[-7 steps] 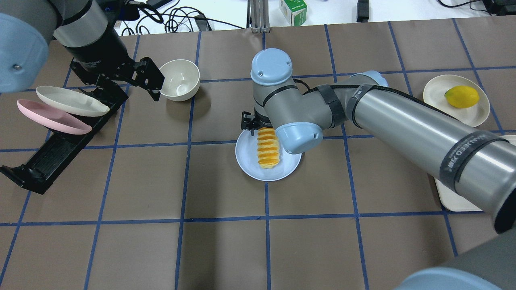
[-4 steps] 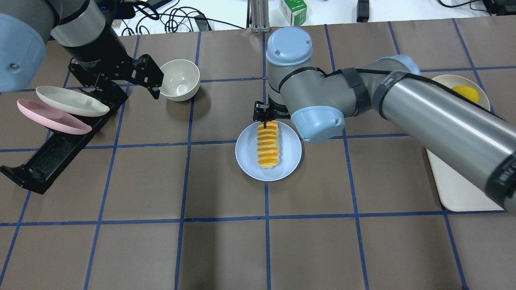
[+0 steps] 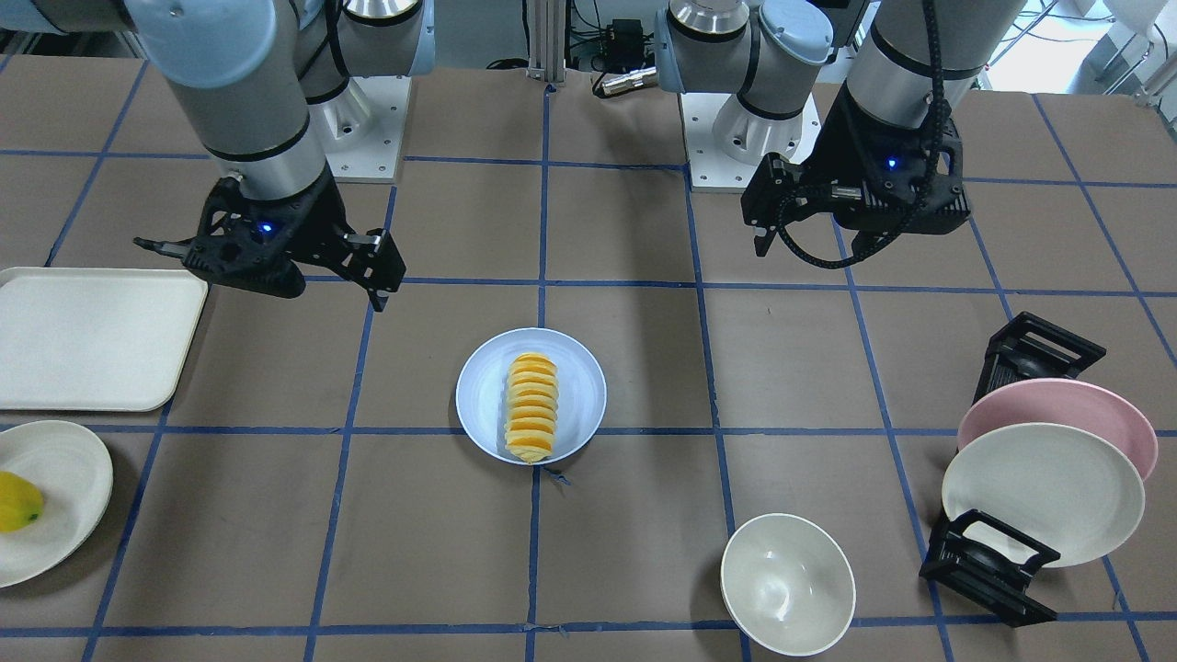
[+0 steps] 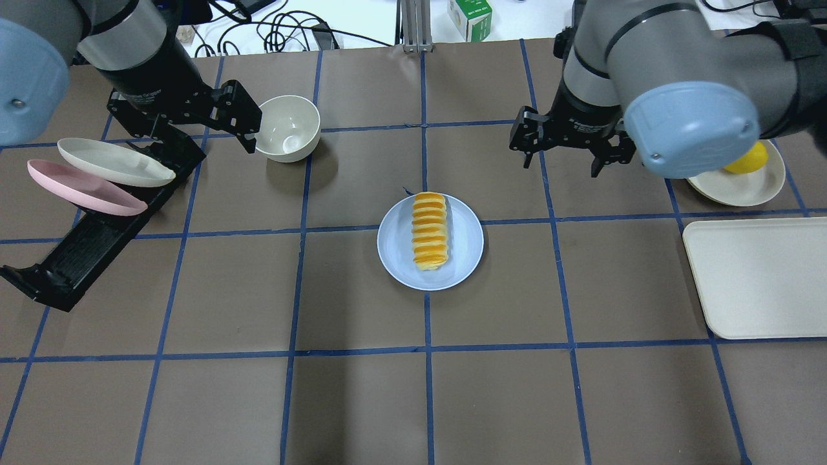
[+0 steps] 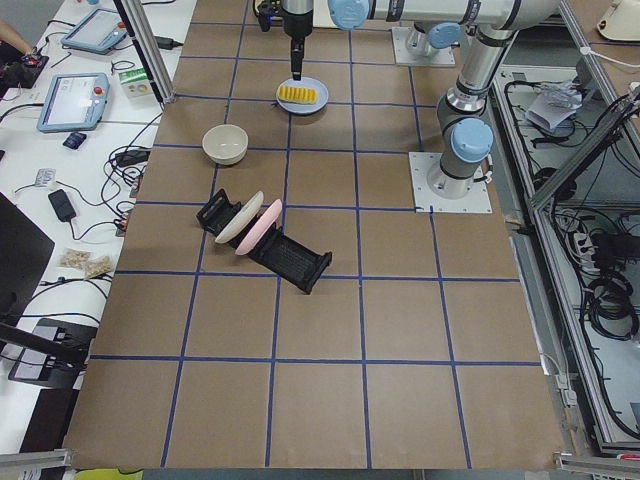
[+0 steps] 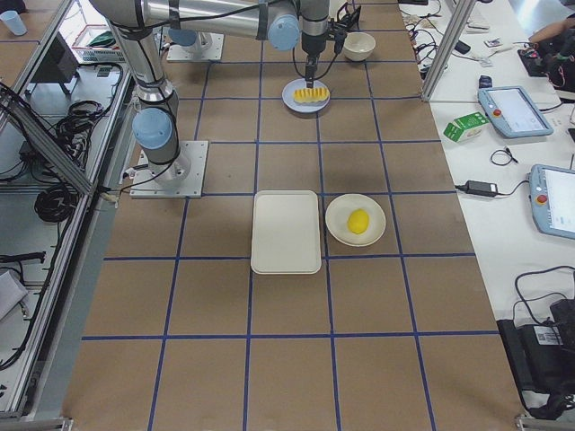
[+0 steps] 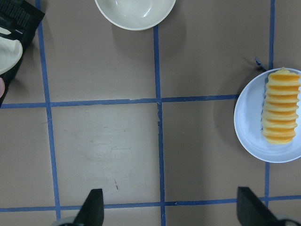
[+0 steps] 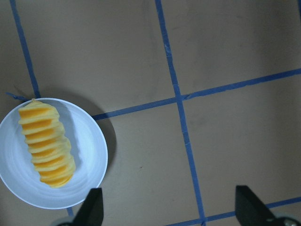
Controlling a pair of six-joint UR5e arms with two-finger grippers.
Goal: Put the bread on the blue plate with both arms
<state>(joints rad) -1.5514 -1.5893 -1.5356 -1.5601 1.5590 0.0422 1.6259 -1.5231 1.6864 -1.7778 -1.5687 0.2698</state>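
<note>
The bread (image 4: 430,231), a ridged orange-and-yellow loaf, lies lengthwise on the blue plate (image 4: 397,258) at the table's middle. It also shows in the front view (image 3: 532,407) on the plate (image 3: 483,395), and in both wrist views (image 7: 281,113) (image 8: 46,141). My right gripper (image 4: 559,165) hovers open and empty, back and right of the plate. My left gripper (image 4: 200,132) hovers open and empty at the back left, next to the white bowl. In each wrist view the fingertips (image 7: 94,209) (image 8: 247,207) stand wide apart with nothing between them.
A white bowl (image 4: 288,127) stands at the back left. A black dish rack (image 4: 77,258) holds a pink plate (image 4: 77,190) and a cream plate (image 4: 110,161). At the right, a cream plate (image 4: 743,184) holds a yellow fruit (image 4: 749,158), with a cream tray (image 4: 756,278) nearer.
My right gripper has pulled away from the bread's far end, up and to the back right. The bread stays on the blue plate. The left arm has barely moved.
</note>
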